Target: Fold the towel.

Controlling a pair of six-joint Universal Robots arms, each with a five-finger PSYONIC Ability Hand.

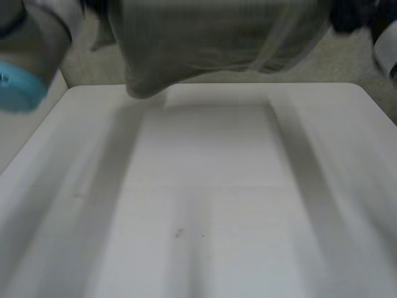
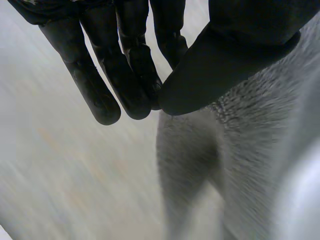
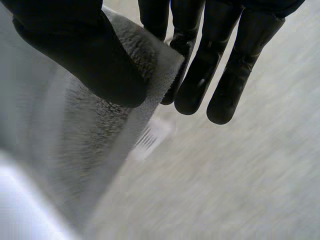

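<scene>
A grey towel (image 1: 217, 37) hangs in the air over the far edge of the white table (image 1: 211, 205), its lower hem sagging toward the far left. In the left wrist view my left hand (image 2: 125, 60) pinches the towel (image 2: 250, 130) between thumb and fingers, and the cloth hangs down below the thumb. My right hand (image 3: 200, 55) pinches the towel (image 3: 100, 130) at an upper corner, thumb on one face and fingers behind it. The left arm's light-blue cap (image 1: 18, 87) is at the near left of the towel.
The white table has rounded far corners and a small dark speck (image 1: 178, 233) near its middle. Beige floor (image 1: 347, 65) lies beyond the far edge.
</scene>
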